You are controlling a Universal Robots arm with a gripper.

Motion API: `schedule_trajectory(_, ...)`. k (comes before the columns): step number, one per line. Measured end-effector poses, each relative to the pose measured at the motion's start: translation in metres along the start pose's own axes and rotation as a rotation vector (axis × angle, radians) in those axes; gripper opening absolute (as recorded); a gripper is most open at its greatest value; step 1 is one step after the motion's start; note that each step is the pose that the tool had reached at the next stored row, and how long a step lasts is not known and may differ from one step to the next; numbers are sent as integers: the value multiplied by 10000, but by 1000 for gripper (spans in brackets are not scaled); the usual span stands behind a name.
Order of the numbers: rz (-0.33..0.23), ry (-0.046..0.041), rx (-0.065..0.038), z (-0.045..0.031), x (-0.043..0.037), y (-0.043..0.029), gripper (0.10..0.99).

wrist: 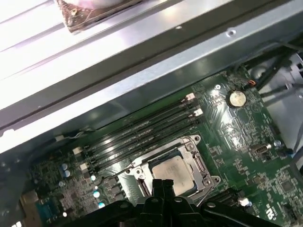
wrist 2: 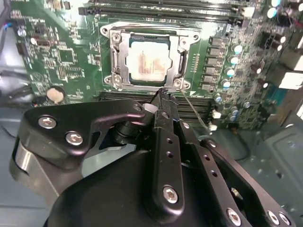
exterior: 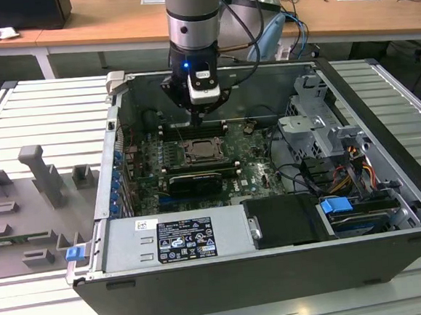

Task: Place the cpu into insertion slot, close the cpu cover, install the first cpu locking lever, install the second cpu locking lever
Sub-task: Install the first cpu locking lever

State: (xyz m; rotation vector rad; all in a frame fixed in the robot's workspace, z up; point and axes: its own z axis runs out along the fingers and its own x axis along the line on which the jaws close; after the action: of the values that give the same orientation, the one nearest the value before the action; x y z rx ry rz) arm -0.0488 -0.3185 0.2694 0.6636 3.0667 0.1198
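One cpu point(exterior: 203, 151), a small pale square, lies in the slot point(exterior: 189, 151) on the green board point(exterior: 255, 170) in the exterior view. The board sits inside an open case point(exterior: 206, 289) on a ribbed tabletop point(exterior: 39, 105). The tool point(exterior: 197, 119) hangs just above the slot's far edge. The case's far wall is close behind the tool, and a black card point(exterior: 194, 182) lies on the slot's near side.

In the second wrist view the cpu point(wrist 2: 147, 64) shows a silver-beige top through the window of the cover point(wrist 2: 177, 49), which lies flat over it. The tool point(wrist 2: 163, 94) has its fingers pressed together, pinching nothing, with the tips at the slot's edge. A thin wire lever point(wrist 2: 195, 111) slants away from that corner. Memory slots point(wrist 2: 165, 6) flank the slot.

In the first wrist view the tool point(wrist: 163, 185) tips meet at the cpu's point(wrist: 173, 171) edge. Memory slots point(wrist: 142, 127) lie between the cover point(wrist: 199, 161) and the case wall.
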Motion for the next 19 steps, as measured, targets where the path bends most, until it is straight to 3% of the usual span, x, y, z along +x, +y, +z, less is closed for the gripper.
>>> schedule_trajectory(4,-611,39,4,1,2,-1,106)
schedule_trajectory(12,-720,4,-13,0,62,-28,106)
schedule_trajectory(15,-1083,33,-7,-1,66,-31,106)
schedule_trajectory(17,-1683,78,0,-1,66,-31,106)
schedule_trajectory(19,-1911,92,-1,0,109,-50,106)
